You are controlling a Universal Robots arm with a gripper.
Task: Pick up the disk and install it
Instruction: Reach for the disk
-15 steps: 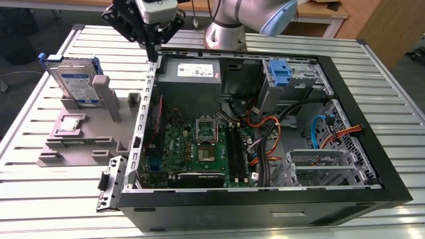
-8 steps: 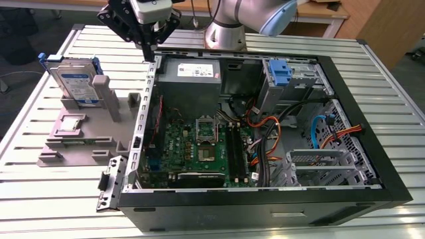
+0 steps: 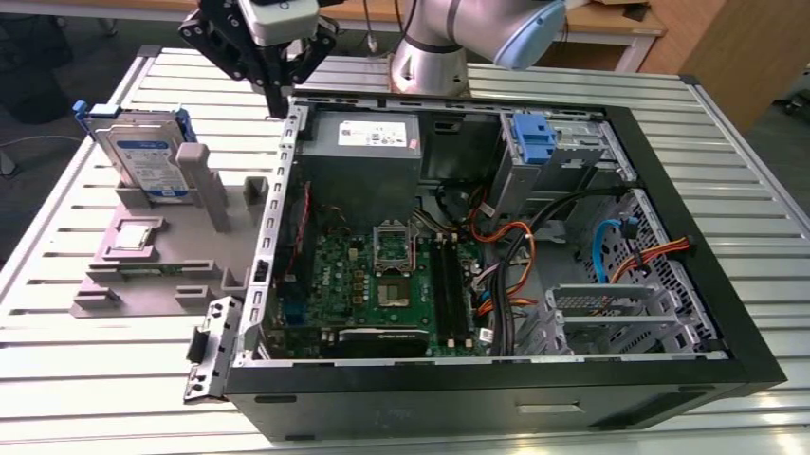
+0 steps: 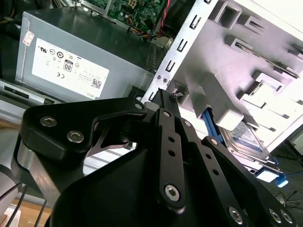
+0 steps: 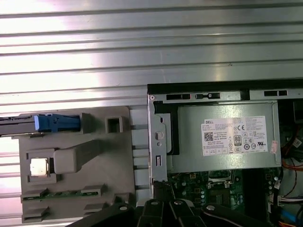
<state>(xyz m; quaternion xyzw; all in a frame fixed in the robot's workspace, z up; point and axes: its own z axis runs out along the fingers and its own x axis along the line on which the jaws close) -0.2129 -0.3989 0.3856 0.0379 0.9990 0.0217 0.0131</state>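
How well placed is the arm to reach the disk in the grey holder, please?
Probably yes: the disk stands upright in the grey holder with its top edge uncovered, and the tool hangs above the case wall on the exterior view's right of it.

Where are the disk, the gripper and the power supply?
disk (image 3: pixel 143 157): exterior view, on its white-and-blue label.
gripper (image 3: pixel 276 104): exterior view, at its closed fingertips.
power supply (image 3: pixel 376 134): exterior view, on its white sticker.

Disk (image 3: pixel 142 156) is shiny metal; holder (image 3: pixel 165 272), matt plastic.
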